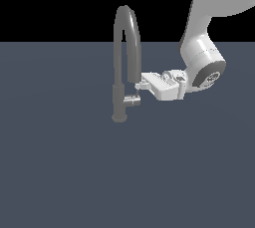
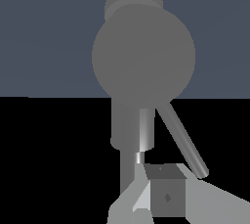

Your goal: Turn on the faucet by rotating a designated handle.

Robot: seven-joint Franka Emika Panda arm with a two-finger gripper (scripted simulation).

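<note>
Gripper (image 1: 140, 83) level at the faucet (image 1: 123, 62), reaching in from the exterior view's right.

Stands upright on the dark grey floor (image 1: 60, 172), arched spout overhead; handle (image 1: 132, 100) juts from the base column toward the exterior view's right, just below the fingertips. Lever rod (image 2: 181, 140) slants close beside one finger (image 2: 166, 196) in the wrist view. Cannot tell whether released or clenched.
</note>
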